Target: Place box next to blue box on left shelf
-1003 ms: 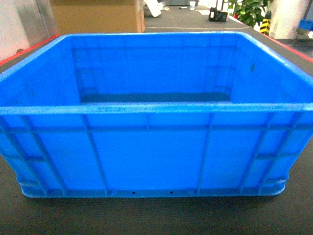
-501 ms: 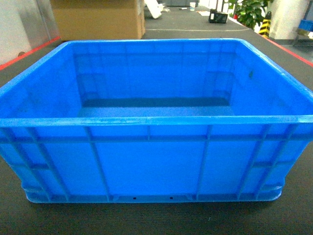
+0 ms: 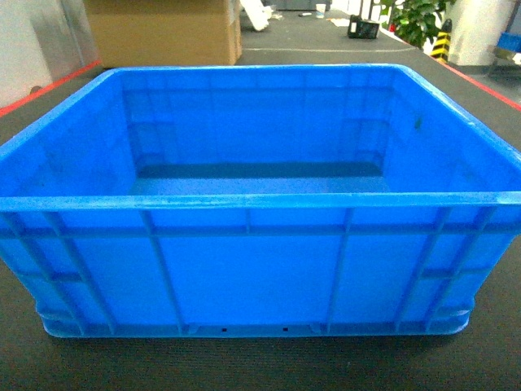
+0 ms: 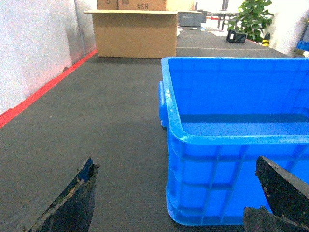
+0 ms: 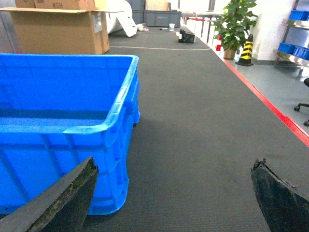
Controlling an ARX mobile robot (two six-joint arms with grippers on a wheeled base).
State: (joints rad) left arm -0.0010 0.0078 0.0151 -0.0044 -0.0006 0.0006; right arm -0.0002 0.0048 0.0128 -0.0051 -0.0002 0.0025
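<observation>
You've yet to grip the box: it sits on the mat, both grippers spread wide near its corners, no shelf visible.

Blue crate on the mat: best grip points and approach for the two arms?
Probably a two-arm lift: the box looks too wide for one gripper. Take the thick rim on the two short sides, left gripper from the left, right gripper from the right. Both are open near its front corners, and the dark mat is free on either side.
</observation>
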